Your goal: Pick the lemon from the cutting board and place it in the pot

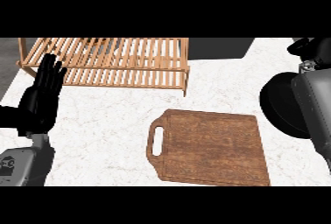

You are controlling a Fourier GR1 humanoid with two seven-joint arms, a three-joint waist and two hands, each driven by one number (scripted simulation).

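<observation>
Grey forearm of our right arm (317,113) hides part of the black pot (279,107). No lemon shows on the wooden cutting board (210,146). Our left hand (42,98) is raised open-fingered at the marble desk's (110,131) left edge.

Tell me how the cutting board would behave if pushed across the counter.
The cutting board looks like a stiff slab, so it would probably slide whole rather than bend. It lies flat on the smooth counter, so tipping or rolling seems unlikely. A push near its handle end might swing it round.
</observation>
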